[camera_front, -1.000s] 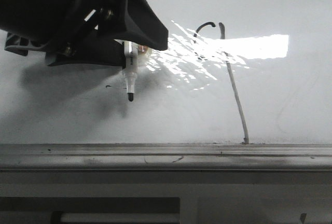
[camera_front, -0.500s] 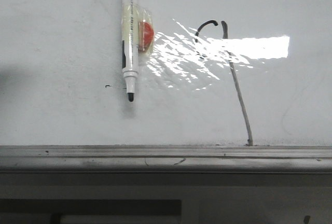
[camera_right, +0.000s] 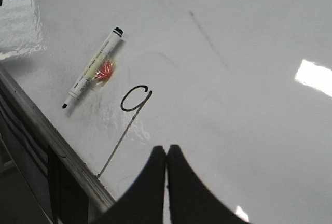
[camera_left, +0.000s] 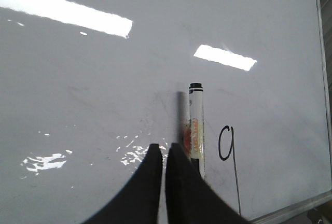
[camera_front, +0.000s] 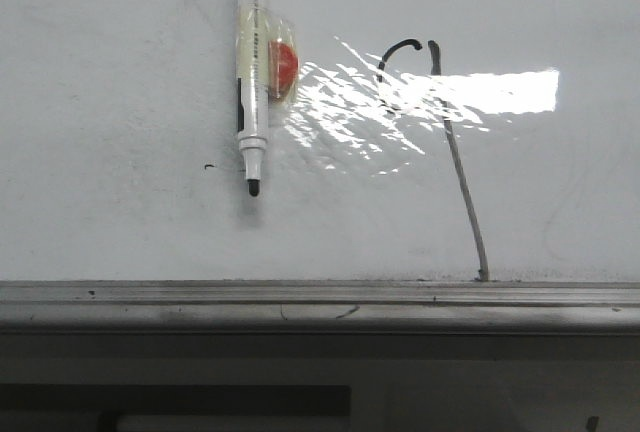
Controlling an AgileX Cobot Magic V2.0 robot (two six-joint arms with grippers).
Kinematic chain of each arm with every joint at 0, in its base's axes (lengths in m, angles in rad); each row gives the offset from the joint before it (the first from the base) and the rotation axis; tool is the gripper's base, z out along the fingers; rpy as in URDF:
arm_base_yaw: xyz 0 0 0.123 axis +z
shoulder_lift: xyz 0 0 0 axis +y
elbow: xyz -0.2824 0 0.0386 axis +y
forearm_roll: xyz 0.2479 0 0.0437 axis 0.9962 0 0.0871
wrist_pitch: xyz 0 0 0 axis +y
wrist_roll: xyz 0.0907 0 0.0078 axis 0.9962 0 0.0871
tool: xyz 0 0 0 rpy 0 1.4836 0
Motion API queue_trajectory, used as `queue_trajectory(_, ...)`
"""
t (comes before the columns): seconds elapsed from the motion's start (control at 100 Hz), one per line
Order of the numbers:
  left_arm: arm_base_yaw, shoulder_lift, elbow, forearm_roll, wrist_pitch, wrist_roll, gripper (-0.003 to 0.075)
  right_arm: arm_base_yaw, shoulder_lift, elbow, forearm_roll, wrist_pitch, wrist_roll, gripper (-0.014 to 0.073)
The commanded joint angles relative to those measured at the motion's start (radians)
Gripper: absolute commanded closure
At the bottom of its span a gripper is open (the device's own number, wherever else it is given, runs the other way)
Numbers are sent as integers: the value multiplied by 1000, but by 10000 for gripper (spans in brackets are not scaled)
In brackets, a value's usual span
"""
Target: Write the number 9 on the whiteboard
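The whiteboard [camera_front: 120,232] lies flat and fills all three views. The number 9 [camera_front: 445,132] is on it in black: a small hook joined to a long slanted stroke that reaches the ledge. It also shows as the number 9 [camera_left: 226,143] and the number 9 [camera_right: 135,99]. A white marker [camera_front: 252,72] with a red label lies loose on the board, left of the 9, black tip toward the ledge. My left gripper [camera_left: 164,147] hangs shut and empty well away from the marker [camera_left: 195,125]. My right gripper [camera_right: 166,149] is shut and empty above bare board, apart from the marker [camera_right: 93,68].
A grey metal ledge [camera_front: 320,302] runs along the board's near edge, with a dark frame below it. Bright glare [camera_front: 480,92] lies across the board by the 9. A tiny dark speck [camera_front: 208,166] sits left of the marker's tip.
About two seconds ago the left arm covered the marker's upper part in the front view. It has since left that view, and the marker lies alone on the board.
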Motion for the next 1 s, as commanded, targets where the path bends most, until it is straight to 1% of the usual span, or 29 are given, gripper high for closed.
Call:
queue_trajectory(0.0,-1,3,-26,8,-1,5,741,-8,12,-20,-50,-52,4,635)
queue_trajectory(0.19,-1,3,-14,10,-1,5,741,-8,12,-20,-50,-52,4,635)
queue_trajectory(0.26,-1,-2,6,52,-13,5,741,-8,12,-20,-50,-52,4,635)
queue_trajectory(0.34,19,-28,54,256,-31,5,741,-8,12,-20,-50,-52,4,635)
queue_trajectory(0.44,81,-61,137,606,0,-22,741,-8,12,-20,-50,-52,4,635)
queue_trajectory(0.49,120,-76,183,770,3,-84,741,-8,12,-20,-50,-52,4,635)
queue_trajectory(0.53,161,-90,222,880,-4,-179,741,-8,12,-20,-50,-52,4,635)
queue_trajectory(0.59,225,-119,270,995,-25,-356,741,-8,12,-20,-50,-52,4,635)
queue_trajectory(0.69,346,-198,334,1164,-23,-580,741,-8,12,-20,-50,-52,4,635)
queue_trajectory(0.72,389,-222,334,1220,27,-617,741,-8,12,-20,-50,-52,4,635)
queue_trajectory(0.82,496,-297,331,1338,117,-721,741,-8,12,-20,-50,-52,4,635)
queue_trajectory(0.88,554,-345,331,1368,200,-782,741,-8,12,-20,-50,-52,4,635)
queue_trajectory(0.99,649,-432,331,1393,413,-886,741,-8,12,-20,-50,-54,4,635)
